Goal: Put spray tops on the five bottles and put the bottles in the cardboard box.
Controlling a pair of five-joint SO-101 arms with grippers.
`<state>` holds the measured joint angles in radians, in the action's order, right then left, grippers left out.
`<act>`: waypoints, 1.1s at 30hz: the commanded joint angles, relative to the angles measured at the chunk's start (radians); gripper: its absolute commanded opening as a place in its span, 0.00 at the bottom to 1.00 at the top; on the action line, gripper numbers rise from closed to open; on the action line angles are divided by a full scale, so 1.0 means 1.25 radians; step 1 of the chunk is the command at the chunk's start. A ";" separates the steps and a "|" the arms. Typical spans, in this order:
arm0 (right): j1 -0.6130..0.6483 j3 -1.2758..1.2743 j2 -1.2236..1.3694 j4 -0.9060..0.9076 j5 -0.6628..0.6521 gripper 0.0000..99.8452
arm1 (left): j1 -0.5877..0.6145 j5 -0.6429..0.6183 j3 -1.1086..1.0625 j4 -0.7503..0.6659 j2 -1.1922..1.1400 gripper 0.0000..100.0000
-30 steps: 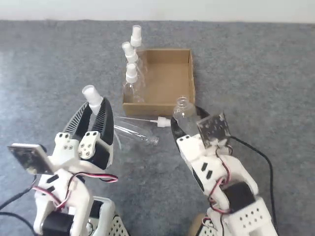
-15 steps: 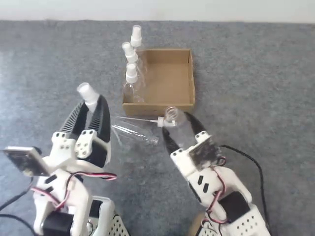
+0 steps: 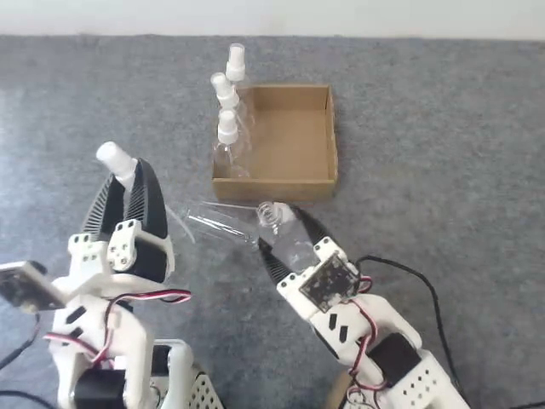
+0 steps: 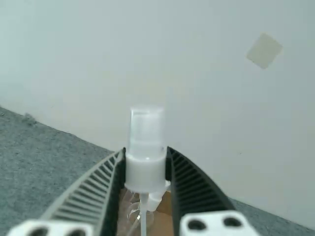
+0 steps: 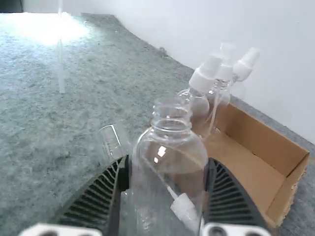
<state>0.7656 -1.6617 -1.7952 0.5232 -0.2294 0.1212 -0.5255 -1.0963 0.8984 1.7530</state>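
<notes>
White spray top (image 3: 115,158) and open bottle (image 3: 274,220) are held well apart, one in each claw
The right claw (image 3: 283,232) is clamped round the bottle, whose long axis runs out past the fingertips with the neck tipped toward the left claw (image 3: 128,175); the left claw is closed on the spray top, nozzle end beyond its tips and dip tube hanging back between the fingers, off to the right claw's left side. The cardboard box (image 3: 294,141) lies ahead of the right claw. Compared with a second earlier, the bottle has been drawn back from the box and swung leftward, while the spray top has been carried farther left
</notes>
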 commanded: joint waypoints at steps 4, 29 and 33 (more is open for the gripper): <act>0.042 -0.012 -0.015 -0.024 -0.015 0.12 | 0.004 -0.010 0.009 -0.025 0.007 0.01; 0.039 -0.017 -0.014 -0.017 -0.009 0.12 | -0.122 0.001 0.062 -0.161 0.007 0.01; 0.041 -0.017 -0.014 -0.021 0.012 0.12 | -0.126 0.005 0.062 -0.167 0.007 0.01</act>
<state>0.8117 -1.6617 -1.7967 0.5171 -0.2340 -0.0292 -0.5271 -1.0717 0.7250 1.7545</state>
